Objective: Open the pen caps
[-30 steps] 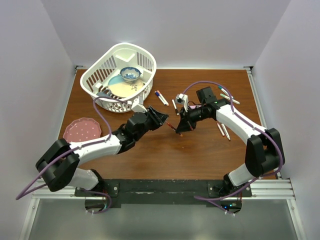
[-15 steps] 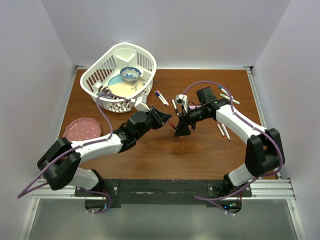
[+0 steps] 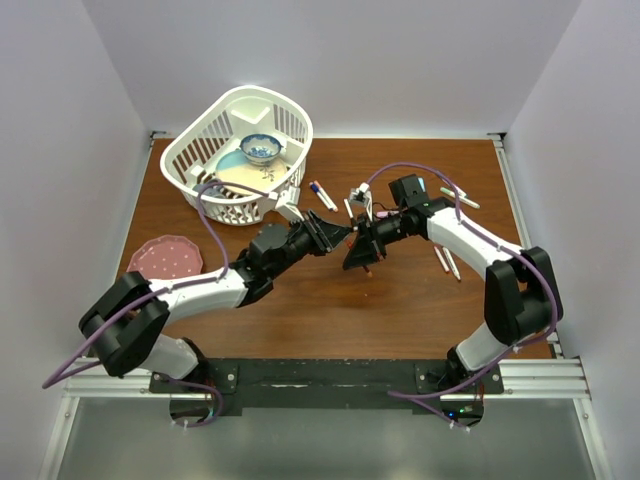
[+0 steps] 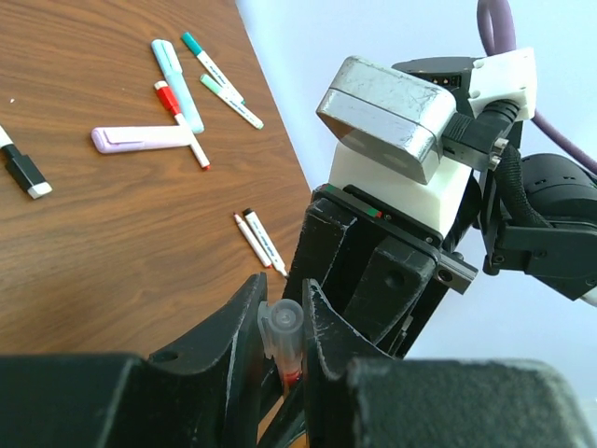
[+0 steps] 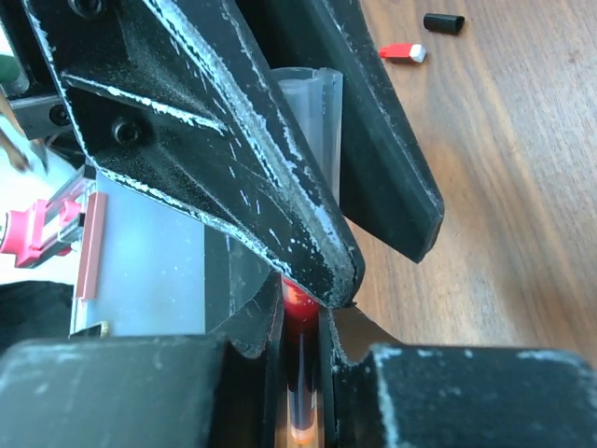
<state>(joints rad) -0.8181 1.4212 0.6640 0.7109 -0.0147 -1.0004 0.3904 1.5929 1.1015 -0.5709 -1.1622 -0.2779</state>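
Mid-table, off the surface: L gripper (image 3: 338, 233) and R gripper (image 3: 357, 252) meet tip to tip on one pen (image 5: 298, 313). L fingers are clamped on the clear pen cap (image 4: 282, 327). R fingers pinch the barrel, red tip visible at the joint. Cap looks seated or only just cracked, can't tell which, so I'd call this one mid-pull.

Progress: a loose red cap (image 5: 403, 52) and black cap (image 5: 444, 22) lie on the table, so prob a couple are done.

Farther out, most look untouched:
- pair of white pens (image 4: 261, 241) in front of the R arm
- teal pens (image 4: 210, 67), light-blue pen (image 4: 177, 73) and lilac pen (image 4: 140, 138) toward the far right edge
- blue-tipped pen (image 3: 322, 193) just beside the basket (image 3: 290, 115)

I'd say early, well under half.

Text: none legible. Barrel print is too small, and no brand shows on the arms.
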